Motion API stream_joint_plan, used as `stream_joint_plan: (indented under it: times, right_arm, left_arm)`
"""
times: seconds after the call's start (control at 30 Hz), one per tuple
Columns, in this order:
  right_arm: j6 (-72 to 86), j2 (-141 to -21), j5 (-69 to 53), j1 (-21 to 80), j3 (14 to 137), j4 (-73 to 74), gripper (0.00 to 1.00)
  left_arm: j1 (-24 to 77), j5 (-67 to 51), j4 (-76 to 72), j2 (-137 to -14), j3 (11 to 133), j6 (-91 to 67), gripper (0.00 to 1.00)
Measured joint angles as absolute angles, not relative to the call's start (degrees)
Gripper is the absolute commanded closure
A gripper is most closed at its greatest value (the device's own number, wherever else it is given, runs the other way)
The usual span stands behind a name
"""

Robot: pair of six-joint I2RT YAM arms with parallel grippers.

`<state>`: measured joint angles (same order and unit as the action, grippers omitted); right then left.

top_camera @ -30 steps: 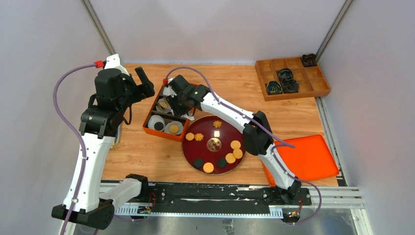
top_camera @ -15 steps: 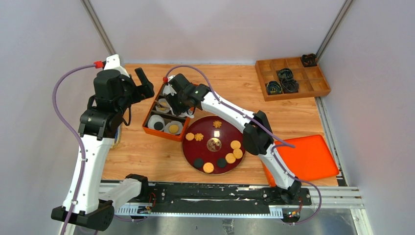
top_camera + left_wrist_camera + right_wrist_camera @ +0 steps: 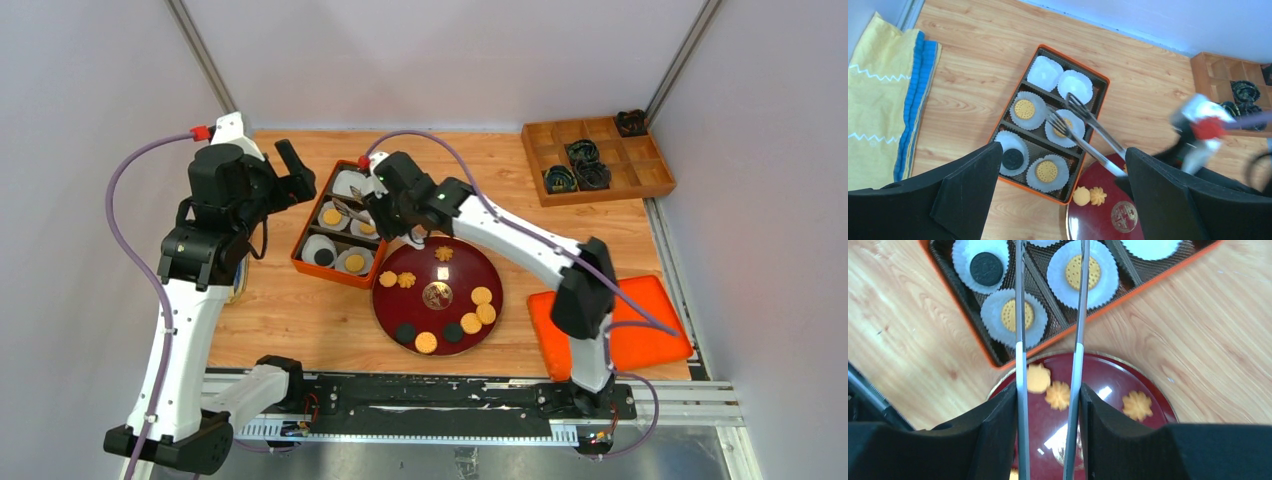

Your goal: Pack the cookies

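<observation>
Top external, right arm reaching forward, right hand clamping tongs over tray, left hand raised, wide

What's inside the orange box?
Six paper cups: three hold golden cookies, one a black cookie, two look empty. The tongs cover part of one golden cookie.
</observation>
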<state>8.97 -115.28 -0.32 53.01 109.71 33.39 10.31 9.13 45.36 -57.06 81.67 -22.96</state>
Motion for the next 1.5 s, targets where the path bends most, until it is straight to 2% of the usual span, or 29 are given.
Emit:
stream_joint_plan:
  times: [0.27,0.6,0.87,1.13,1.5]
  right_arm:
    - [9.2,-89.8,5.4,59.0,87.5,30.7,0.58]
    - [15.9,-75.7,10.0,71.2,66.2,39.2,0.58]
    - [26.1,-66.9,13.6,75.7,59.3,48.1,0.64]
    - [38.4,-58.2,16.6,83.4,58.6,61.0,0.64]
    - [47.2,-62.3,18.0,89.0,58.6,66.7,0.62]
  left_arm:
    - [10.3,7.2,45.3,-56.9,80.5,-24.2,0.0]
    - [10.3,4.0,45.4,-59.0,78.7,-25.6,0.0]
    - [10.3,1.8,45.3,-59.1,78.4,-26.6,0.0]
    - [10.3,-1.8,45.2,-59.5,77.8,-27.9,0.0]
    - [10.4,-2.8,45.1,-59.6,75.7,-28.1,0.0]
